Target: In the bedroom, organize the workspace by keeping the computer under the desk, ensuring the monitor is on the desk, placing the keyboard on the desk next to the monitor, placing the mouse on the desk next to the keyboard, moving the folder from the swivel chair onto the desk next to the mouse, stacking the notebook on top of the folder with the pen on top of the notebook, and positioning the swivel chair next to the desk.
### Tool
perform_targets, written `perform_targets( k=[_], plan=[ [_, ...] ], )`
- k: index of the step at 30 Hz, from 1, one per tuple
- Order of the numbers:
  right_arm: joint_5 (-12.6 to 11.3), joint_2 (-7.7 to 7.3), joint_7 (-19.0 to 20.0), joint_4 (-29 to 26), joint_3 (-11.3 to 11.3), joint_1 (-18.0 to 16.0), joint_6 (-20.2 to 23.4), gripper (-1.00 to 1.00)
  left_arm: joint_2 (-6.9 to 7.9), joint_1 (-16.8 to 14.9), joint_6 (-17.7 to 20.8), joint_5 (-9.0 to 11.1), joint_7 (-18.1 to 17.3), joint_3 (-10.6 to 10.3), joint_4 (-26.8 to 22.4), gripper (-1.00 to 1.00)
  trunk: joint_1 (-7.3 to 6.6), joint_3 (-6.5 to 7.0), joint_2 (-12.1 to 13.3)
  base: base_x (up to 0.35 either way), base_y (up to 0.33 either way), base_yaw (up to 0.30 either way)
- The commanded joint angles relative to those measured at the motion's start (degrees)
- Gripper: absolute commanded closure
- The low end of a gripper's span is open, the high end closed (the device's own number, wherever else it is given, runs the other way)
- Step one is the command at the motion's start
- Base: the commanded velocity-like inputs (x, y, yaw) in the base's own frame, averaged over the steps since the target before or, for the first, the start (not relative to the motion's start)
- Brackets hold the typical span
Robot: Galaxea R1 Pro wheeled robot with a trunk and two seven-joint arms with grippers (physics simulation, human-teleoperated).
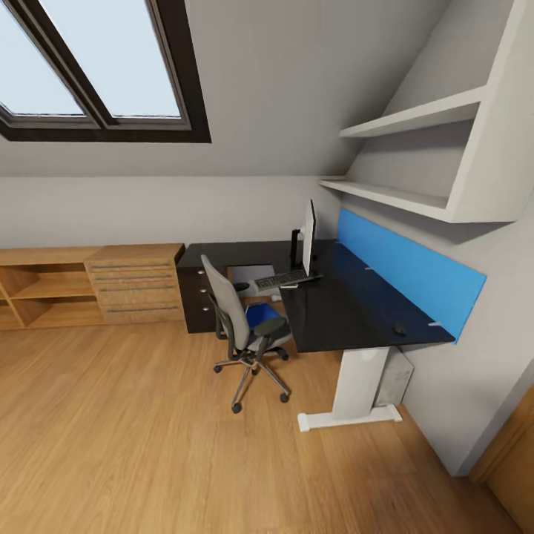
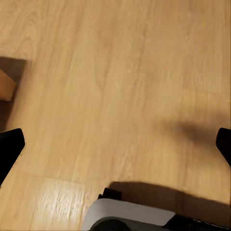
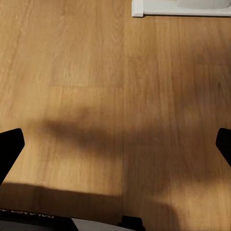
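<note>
Across the room stands the desk [image 1: 348,308], its black top carrying the monitor [image 1: 308,237] edge-on, the keyboard [image 1: 285,279] in front of it, and the mouse [image 1: 400,327] near the right end. The computer [image 1: 397,374] stands on the floor under that end. The swivel chair [image 1: 236,315] is at the desk's inner corner with the blue folder [image 1: 261,314] on its seat. I cannot make out the notebook or the pen from here. My left gripper [image 2: 115,147] and right gripper [image 3: 115,147] hang open over bare wood floor, holding nothing.
A low light-wood cabinet [image 1: 89,285] lines the left wall under a skylight. White shelves [image 1: 415,156] and a blue panel [image 1: 408,271] hang above the desk's far side. The desk's white foot [image 3: 180,8] lies ahead of my right gripper. Wood floor stretches between me and the chair.
</note>
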Motion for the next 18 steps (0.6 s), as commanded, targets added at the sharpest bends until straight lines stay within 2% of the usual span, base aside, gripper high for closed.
perform_targets(
  k=[1, 6, 18],
  plan=[
    [0.29, -0.02, -0.06, 0.03, 0.0, -0.03, -0.15, -1.0, -0.07, -0.02, -1.07, 0.75, 0.02, 1.13, 0.0, -1.0, 0.01, -0.08, -0.05, 0.0, 0.0, -0.005],
    [0.52, -0.08, 0.02, 0.12, 0.13, -0.03, -0.15, -1.0, -0.14, -0.02, -2.18, 1.83, 0.1, 2.45, 0.0, -1.0, 0.88, -0.81, -1.66, 0.0, 0.0, -0.003],
    [2.98, -0.3, 0.02, 0.46, 0.03, -0.03, -0.15, -1.0, -0.21, -0.02, -2.18, 2.2, 0.13, 2.87, 0.0, -1.0, 3.52, -2.97, -6.47, 0.0, 0.0, 0.0]
  ],
)
